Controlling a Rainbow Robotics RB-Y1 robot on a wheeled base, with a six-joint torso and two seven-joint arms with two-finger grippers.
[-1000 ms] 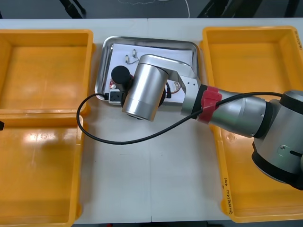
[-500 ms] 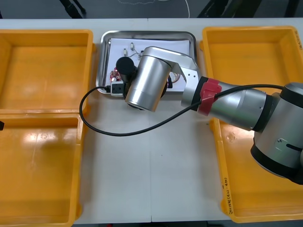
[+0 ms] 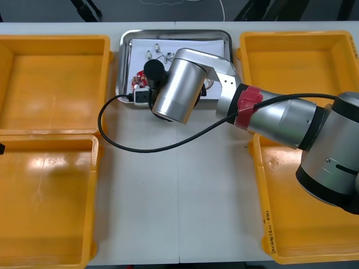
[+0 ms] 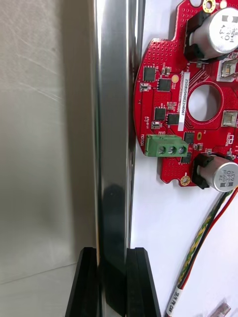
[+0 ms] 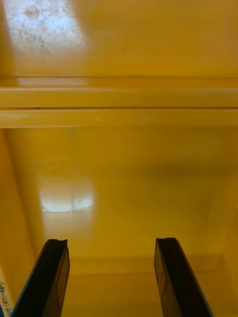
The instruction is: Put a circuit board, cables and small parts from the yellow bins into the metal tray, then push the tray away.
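Between the yellow bins (image 3: pixel 53 78) I saw the metal tray (image 3: pixel 174 33) near the far edge of the table (image 3: pixel 179 196), my right gripper (image 4: pixel 112 255) clamped on its rim, my left gripper (image 5: pixel 111 247) open over a bin, and the red circuit board (image 4: pixel 168 89) inside, just beside that rim.

The right arm (image 3: pixel 263 115) hides perhaps half the metal tray (image 3: pixel 174 32).

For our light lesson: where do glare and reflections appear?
Left wrist view: bright glare patch on the glossy yellow plastic bin. Right wrist view: the shiny metal tray's rim carries a dark reflection. Front view: the silver right arm gleams.
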